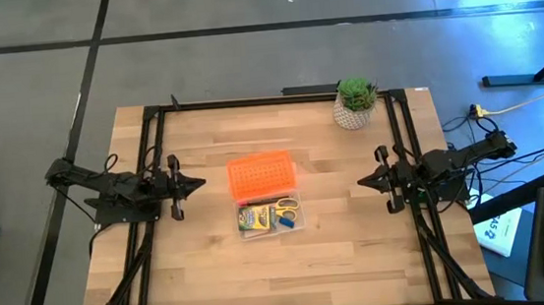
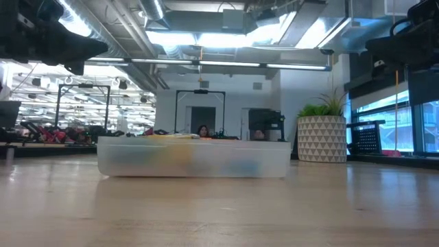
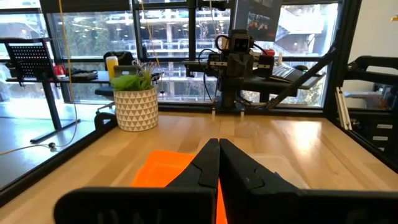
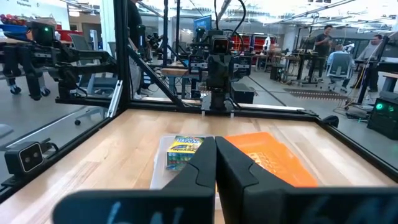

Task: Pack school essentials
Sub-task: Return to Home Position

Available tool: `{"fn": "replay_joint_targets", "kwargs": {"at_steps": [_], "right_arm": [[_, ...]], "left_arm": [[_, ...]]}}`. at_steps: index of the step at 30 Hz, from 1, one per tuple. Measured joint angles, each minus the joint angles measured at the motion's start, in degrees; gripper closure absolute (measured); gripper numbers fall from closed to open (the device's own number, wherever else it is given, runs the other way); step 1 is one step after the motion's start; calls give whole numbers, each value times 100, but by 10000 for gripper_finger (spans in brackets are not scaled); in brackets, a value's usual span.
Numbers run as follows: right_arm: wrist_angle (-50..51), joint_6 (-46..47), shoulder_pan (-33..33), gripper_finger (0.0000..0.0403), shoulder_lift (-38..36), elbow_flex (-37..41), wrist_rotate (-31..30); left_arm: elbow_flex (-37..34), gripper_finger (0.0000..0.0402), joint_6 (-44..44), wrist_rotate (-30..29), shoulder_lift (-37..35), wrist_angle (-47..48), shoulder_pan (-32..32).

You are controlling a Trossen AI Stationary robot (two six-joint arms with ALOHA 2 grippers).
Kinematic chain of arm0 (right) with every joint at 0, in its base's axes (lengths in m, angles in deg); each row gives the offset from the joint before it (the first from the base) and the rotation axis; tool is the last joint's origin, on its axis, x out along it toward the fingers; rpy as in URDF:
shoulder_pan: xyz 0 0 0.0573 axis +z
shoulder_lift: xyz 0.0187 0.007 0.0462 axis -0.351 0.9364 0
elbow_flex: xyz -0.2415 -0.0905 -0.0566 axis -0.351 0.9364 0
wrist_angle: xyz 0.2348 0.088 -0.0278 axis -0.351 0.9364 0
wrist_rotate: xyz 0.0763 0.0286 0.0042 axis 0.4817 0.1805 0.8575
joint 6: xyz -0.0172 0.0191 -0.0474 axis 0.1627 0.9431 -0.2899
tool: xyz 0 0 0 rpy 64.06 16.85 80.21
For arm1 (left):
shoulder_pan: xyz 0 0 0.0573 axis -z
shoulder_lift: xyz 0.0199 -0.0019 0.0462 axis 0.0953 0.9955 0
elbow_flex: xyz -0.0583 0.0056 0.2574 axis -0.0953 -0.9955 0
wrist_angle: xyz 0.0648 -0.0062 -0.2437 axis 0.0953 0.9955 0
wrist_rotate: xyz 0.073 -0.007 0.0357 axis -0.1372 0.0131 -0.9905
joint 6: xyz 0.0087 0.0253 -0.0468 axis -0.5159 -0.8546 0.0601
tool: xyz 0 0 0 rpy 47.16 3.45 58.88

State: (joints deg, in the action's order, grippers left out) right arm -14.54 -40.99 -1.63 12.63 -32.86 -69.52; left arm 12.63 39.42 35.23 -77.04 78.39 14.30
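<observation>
At the table's middle a clear plastic case (image 1: 270, 218) rests flat on the wood, with school essentials inside: a green-and-yellow crayon box (image 1: 254, 216), yellow-handled scissors (image 1: 287, 208) and a small blue piece (image 1: 285, 223). Just beyond it lies the orange lid (image 1: 261, 175). My left gripper (image 1: 201, 184) hovers shut at the table's left, pointing level toward the lid. My right gripper (image 1: 361, 180) hovers shut at the right, pointing level toward the case. The crayon box (image 4: 184, 149) and lid (image 4: 267, 155) show past the shut fingers in the right wrist view.
A small potted green plant (image 1: 356, 103) stands at the far right of the table. Black frame rails (image 1: 153, 143) run along the left, far and right sides. Bare wood lies between the case and the near edge.
</observation>
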Motion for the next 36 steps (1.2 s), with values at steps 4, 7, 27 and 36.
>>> {"fn": "replay_joint_targets", "kwargs": {"at_steps": [4,7,27,36], "right_arm": [[2,-1,0,399,0,0,0],[2,-8,0,399,0,0,-1],[4,1,2,394,0,-2,-2],[4,-9,1,385,0,-2,-3]], "left_arm": [[0,402,0,0,0,-2,0],[0,402,0,0,0,0,0],[0,402,-1,-1,0,1,0],[0,401,-2,-1,0,1,0]]}}
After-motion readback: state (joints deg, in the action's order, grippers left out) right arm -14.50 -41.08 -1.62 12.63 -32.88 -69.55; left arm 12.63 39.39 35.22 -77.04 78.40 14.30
